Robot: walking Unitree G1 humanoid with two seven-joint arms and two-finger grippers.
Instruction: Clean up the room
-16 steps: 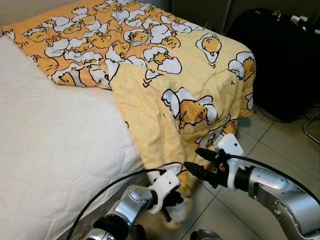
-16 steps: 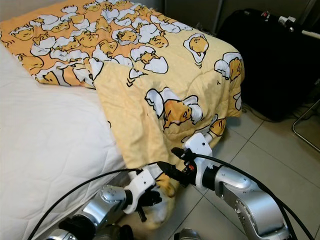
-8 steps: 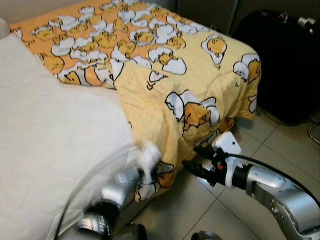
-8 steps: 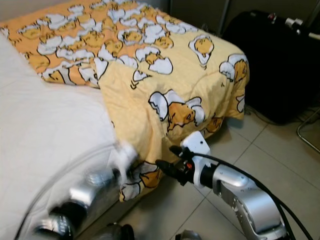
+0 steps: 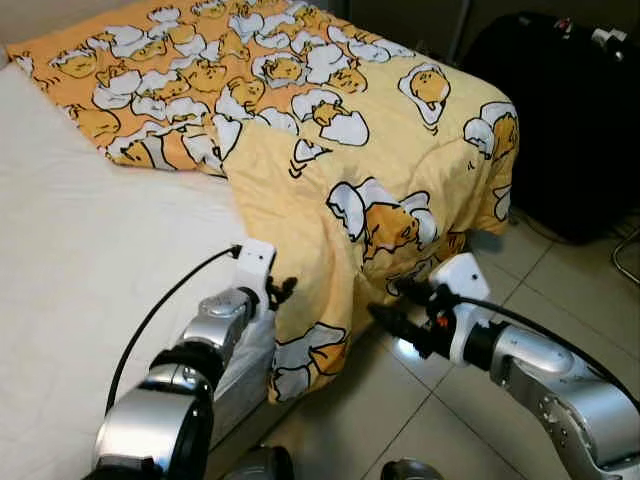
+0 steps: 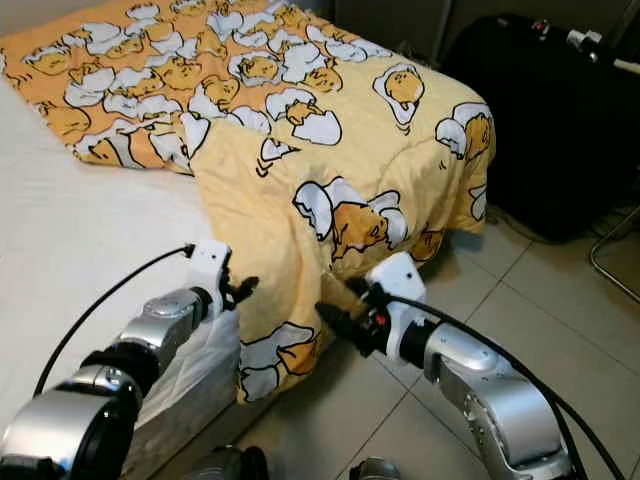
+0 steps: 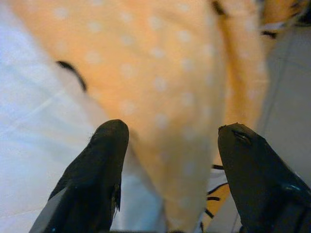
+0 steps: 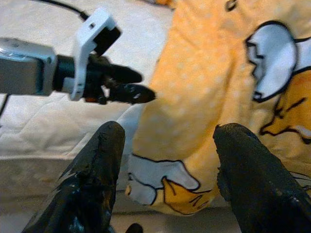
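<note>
Yellow duvet hangs off the mattress edge toward the floor. Both grippers, left and right, are spread and empty. Best approach: pinch the drooping corner firmly with all 2 fingers before lifting.

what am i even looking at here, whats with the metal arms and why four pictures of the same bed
This is a humanoid robot tidying a bedroom. Two pictures come from the twin cameras on its head, looking down over its two silver arms. The other two come from cameras on its wrists, each looking out between that arm's two black fingers.

On the white mattress lies a yellow quilt printed with cartoon eggs; one corner hangs over the side toward the grey tiled floor. A black suitcase stands behind.

The left gripper is at the quilt's hanging edge beside the mattress, jaws open. The right gripper hovers low by the draped corner, jaws open too. Neither holds anything.
</note>
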